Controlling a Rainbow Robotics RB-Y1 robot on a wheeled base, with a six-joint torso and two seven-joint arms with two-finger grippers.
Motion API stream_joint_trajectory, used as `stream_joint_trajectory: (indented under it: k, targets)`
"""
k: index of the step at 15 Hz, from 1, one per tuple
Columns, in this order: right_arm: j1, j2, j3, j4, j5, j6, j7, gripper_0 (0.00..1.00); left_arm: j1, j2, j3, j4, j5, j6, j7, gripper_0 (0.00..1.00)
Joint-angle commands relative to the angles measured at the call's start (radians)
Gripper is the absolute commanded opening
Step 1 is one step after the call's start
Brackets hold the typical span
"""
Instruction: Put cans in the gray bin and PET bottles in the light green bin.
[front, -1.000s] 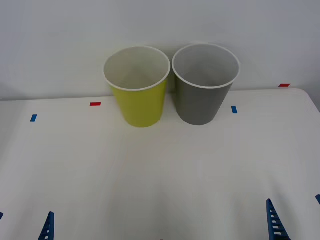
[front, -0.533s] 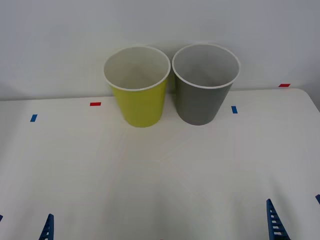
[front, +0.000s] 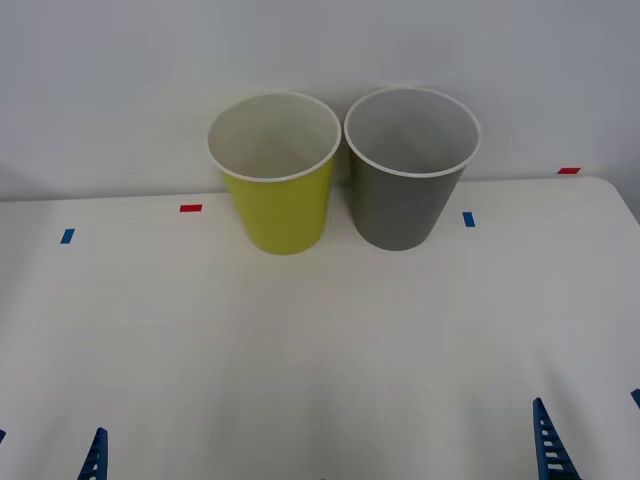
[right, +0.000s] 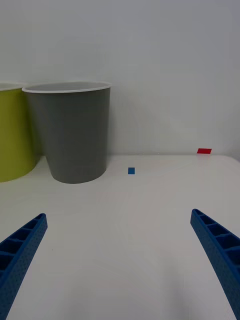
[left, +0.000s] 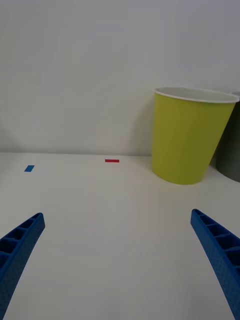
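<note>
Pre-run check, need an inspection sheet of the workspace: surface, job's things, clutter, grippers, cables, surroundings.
Surface: white table, small red tape marks and blue tape marks.
Job's things: tall tapered yellow-green bin with white rim and same-shaped gray bin upright, side by side at the far edge; visible insides bare.
Clutter: nothing seen.
Grippers: left gripper and right gripper open, raised above the table at the near edge, holding nothing.
Cables: nothing seen.
Surroundings: plain white wall.

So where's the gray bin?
In the front view the gray bin stands at the table's far edge by the wall, right of the light green bin.
</note>
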Motion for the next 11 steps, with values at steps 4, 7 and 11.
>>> stream_joint_trajectory:
  k: [4, 7, 11]
  targets:
    - [0.000, 0.000, 0.000, 0.000, 0.000, 0.000, 0.000, 1.00, 0.000, 0.000, 0.000, 0.000, 0.000, 0.000, 0.000, 1.00]
    - [0.000, 0.000, 0.000, 0.000, 0.000, 0.000, 0.000, 1.00, 0.000, 0.000, 0.000, 0.000, 0.000, 0.000, 0.000, 1.00]
    - [0.000, 0.000, 0.000, 0.000, 0.000, 0.000, 0.000, 1.00, 0.000, 0.000, 0.000, 0.000, 0.000, 0.000, 0.000, 1.00]
